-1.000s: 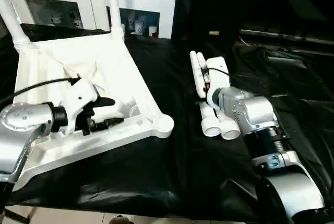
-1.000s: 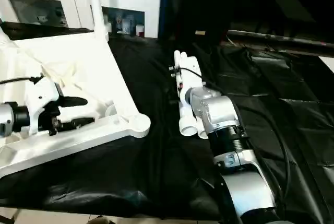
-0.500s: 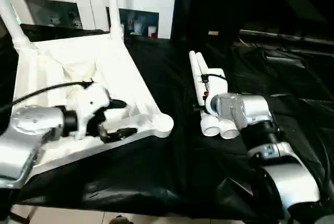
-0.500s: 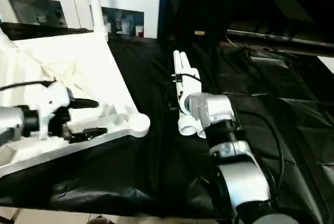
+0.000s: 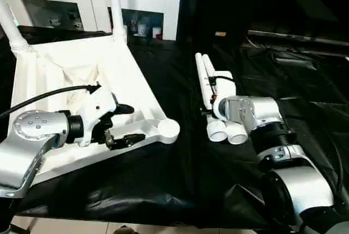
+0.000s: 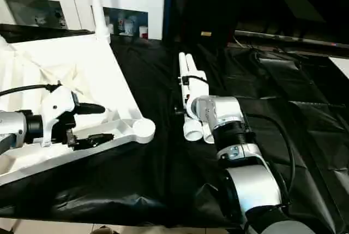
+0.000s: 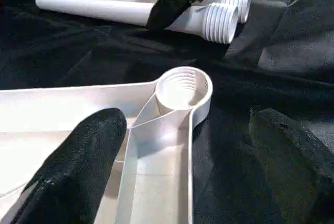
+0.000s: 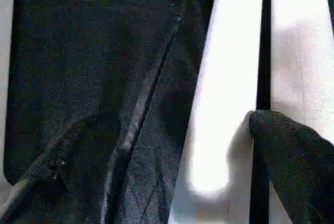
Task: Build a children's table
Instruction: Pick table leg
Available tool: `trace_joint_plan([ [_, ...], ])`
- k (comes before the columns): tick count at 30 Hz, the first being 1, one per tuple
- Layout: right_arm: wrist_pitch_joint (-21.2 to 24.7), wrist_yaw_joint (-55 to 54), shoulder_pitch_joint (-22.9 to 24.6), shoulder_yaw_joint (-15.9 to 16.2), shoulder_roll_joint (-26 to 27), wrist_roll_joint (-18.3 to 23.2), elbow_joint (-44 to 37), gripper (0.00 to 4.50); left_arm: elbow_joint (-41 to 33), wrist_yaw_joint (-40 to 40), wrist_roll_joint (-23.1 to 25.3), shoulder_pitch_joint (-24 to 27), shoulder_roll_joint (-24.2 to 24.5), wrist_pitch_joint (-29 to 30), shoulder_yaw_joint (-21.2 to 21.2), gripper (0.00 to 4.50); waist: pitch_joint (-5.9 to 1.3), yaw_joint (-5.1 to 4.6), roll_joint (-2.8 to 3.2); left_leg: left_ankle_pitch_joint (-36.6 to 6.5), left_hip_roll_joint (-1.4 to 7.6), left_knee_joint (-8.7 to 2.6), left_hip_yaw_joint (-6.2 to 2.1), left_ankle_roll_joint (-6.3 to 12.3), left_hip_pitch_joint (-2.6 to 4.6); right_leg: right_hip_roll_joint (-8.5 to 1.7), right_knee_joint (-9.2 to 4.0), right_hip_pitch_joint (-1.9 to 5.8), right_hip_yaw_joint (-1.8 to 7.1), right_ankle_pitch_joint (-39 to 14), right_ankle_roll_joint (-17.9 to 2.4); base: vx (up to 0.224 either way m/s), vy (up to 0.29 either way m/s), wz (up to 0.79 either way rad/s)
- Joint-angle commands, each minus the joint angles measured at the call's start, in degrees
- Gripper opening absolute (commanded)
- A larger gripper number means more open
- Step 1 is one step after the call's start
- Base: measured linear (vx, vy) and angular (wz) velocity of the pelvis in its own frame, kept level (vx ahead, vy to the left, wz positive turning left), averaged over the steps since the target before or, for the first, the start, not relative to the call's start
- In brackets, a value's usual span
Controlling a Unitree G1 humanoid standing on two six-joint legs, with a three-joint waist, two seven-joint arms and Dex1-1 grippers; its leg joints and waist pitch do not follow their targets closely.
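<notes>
The right gripper [image 5: 210, 84], spread wide over the two loose legs [image 5: 206, 89] at the tabletop's [image 5: 128, 89] three o'clock, should straddle just one, while the left gripper [image 5: 126, 124], also spread, hovers by the empty corner socket [image 7: 182, 87].

- The two upright legs [image 5: 115, 5] on the tabletop [image 5: 136, 89] are cut off by the top edge
- The right gripper's [image 5: 215, 95] fingers hide behind its wrist, over the loose legs [image 5: 207, 81]
- Items behind the cabinet's glass doors [image 5: 143, 25] are too small to identify
</notes>
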Motion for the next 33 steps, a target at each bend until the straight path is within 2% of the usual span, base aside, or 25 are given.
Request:
trace_joint_plan([
  [1, -0.1, 0.4, -1.3, -0.5, 0.0, 0.5, 0.6, 4.50, -1.6, 0.1, 0.0, -0.6, 0.1, 0.4, -1.0, 4.30, -3.37, -0.01, 1.11, -17.8, 1.23, -4.13, -0.23, -6.00, 1.01, -2.82, -4.12, 1.87, 2.22, -15.1, -7.3, 0.000, 0.000, 0.00],
  [20, 0.7, 4.9, -1.7, -0.1, 0.7, 1.1, 1.3, 4.50, -1.8, 0.8, 0.0, -0.5, -0.1, 0.1, -1.5, 4.30, -3.36, -0.27, 0.90, -17.7, 1.34, -4.16, -0.24, -5.78, 0.99, -2.95, -4.20, 1.84, 2.25, -15.8, -7.5, 0.000, 0.000, 0.00],
  [25, -0.1, 2.9, -1.6, 0.4, 0.0, -0.6, 3.1, 4.50, -1.5, 0.9, 0.2, -0.6, -0.4, -0.2, -1.8, 4.30, -3.32, -0.28, 0.90, -17.9, 1.30, -4.16, -0.22, -5.88, 0.99, -2.93, -4.28, 1.80, 2.25, -16.5, -7.4, 0.000, 0.000, 0.00],
  [33, 0.3, 2.8, -1.4, 0.0, 0.1, -0.6, 5.4, 4.50, -1.3, 0.9, 0.1, -1.0, -0.6, -0.3, -2.1, 4.30, -3.49, -0.31, 0.89, -16.9, 1.28, -4.04, -0.18, -5.86, 0.87, -2.88, -4.04, 1.99, 2.22, -14.3, -7.8, 0.000, 0.000, 0.00],
])
